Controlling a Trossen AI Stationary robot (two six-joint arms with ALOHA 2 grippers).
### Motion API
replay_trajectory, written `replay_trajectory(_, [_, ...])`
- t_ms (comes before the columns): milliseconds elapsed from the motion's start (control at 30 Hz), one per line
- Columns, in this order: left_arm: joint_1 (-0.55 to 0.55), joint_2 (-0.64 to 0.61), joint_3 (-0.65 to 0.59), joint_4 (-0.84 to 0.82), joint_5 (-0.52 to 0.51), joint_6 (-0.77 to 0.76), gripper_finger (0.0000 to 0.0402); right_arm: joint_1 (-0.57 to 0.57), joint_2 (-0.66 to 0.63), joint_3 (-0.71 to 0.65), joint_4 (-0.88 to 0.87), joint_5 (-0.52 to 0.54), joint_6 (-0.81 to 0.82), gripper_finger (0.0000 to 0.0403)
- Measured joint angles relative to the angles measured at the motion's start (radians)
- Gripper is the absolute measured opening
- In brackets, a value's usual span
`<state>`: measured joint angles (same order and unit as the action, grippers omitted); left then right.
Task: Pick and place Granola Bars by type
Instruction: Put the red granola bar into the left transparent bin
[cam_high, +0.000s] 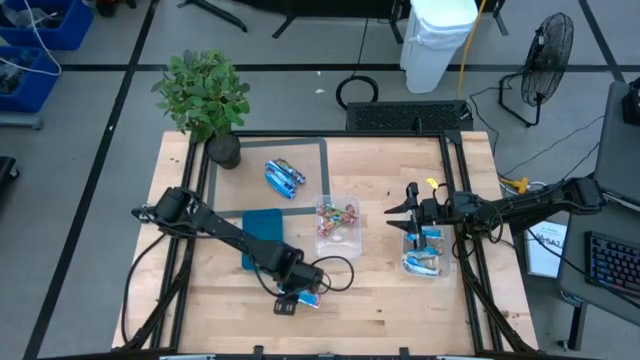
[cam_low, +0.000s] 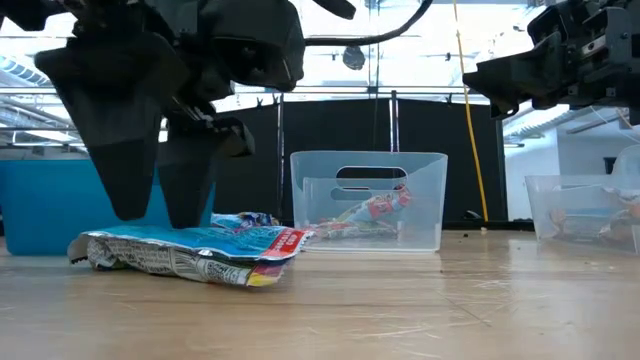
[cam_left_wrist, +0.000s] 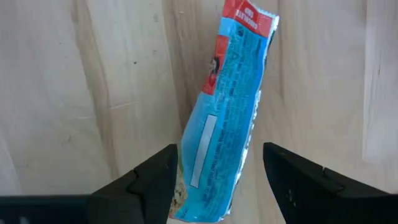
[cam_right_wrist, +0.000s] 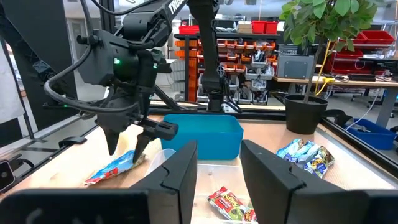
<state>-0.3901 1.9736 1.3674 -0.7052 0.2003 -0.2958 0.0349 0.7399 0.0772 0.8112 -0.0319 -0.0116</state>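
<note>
A light blue-and-white granola bar (cam_left_wrist: 227, 112) with a red end lies flat on the wood near the table's near edge (cam_high: 310, 298) (cam_low: 200, 255). My left gripper (cam_left_wrist: 219, 149) (cam_high: 292, 298) is open and points down, with one finger on each side of the bar's plain end. My right gripper (cam_high: 408, 218) (cam_right_wrist: 219, 149) is open and hovers by the right clear tub (cam_high: 428, 268), which holds light blue bars. Red/green bars (cam_high: 335, 215) lie in the middle tub (cam_low: 368, 200). Darker blue bars (cam_high: 284, 177) lie on the table farther back. My left gripper straddles the bar's plain end (cam_left_wrist: 205, 199) from above, fingers across its width. The bar lies flat on the table. I cannot tell whether either finger (cam_left_wrist: 155, 180) touches the wrapper.
A teal tray (cam_high: 262, 228) sits just behind the left arm's wrist. A potted plant (cam_high: 205, 95) stands at the far left corner. Black frame rails (cam_high: 460, 200) run along the table's sides. Bare wood lies between the bar and the middle tub.
</note>
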Motion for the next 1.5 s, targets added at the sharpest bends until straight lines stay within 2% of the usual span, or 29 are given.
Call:
replay_trajectory(267, [-0.004,0.016,0.000,0.006,-0.041,-0.013,0.0228,0.000,0.000,0.000,0.000,0.000,0.000,0.0114])
replay_trajectory(467, [-0.003,0.046,0.000,0.020,-0.018,-0.006,0.0227,0.000,0.000,0.000,0.000,0.000,0.001,0.0114])
replay_trajectory(733, [-0.005,0.047,0.000,0.022,-0.102,0.006,0.0221,0.000,0.000,0.000,-0.001,0.000,0.008,0.0114])
replay_trajectory(833, [-0.003,0.045,0.000,0.020,-0.108,0.017,0.0187,0.000,0.000,0.000,-0.002,0.000,0.008,0.0114])
replay_trajectory(1067, [-0.002,0.041,0.000,0.020,-0.067,0.062,0.0026,0.000,0.000,0.000,-0.002,0.000,0.008,0.0114])
replay_trajectory(1100, [0.000,0.041,0.000,0.020,-0.054,0.071,0.0016,0.000,0.000,0.000,-0.003,0.000,0.008,0.0114])
replay_trajectory(1367, [-0.002,0.031,0.000,0.019,-0.076,0.132,0.0008,0.000,0.000,0.000,-0.021,0.000,0.008,0.0114])
replay_trajectory(1500, [-0.002,-0.023,0.000,0.027,-0.131,0.155,0.0006,0.000,0.000,-0.001,-0.024,0.001,0.006,0.0114])
